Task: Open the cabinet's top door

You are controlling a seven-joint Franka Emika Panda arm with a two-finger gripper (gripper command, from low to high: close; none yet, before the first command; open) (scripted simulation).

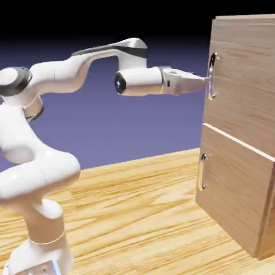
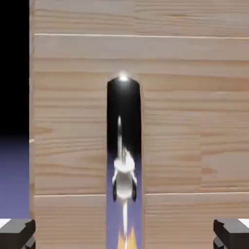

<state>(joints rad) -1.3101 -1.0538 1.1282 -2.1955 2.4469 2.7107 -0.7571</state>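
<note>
I see a plain backdrop point(image 1: 134, 129) behind everything, black at the top and shading down to blue-violet. Below it runs a light wooden table point(image 1: 139, 215) with bold grain, brightly and evenly lit, reaching from near left to far right.

Even bright rendered light, sharp focus; backdrop point(image 1: 134, 123) darkens to black at top; glare on handle point(image 2: 123, 146); no blur
</note>
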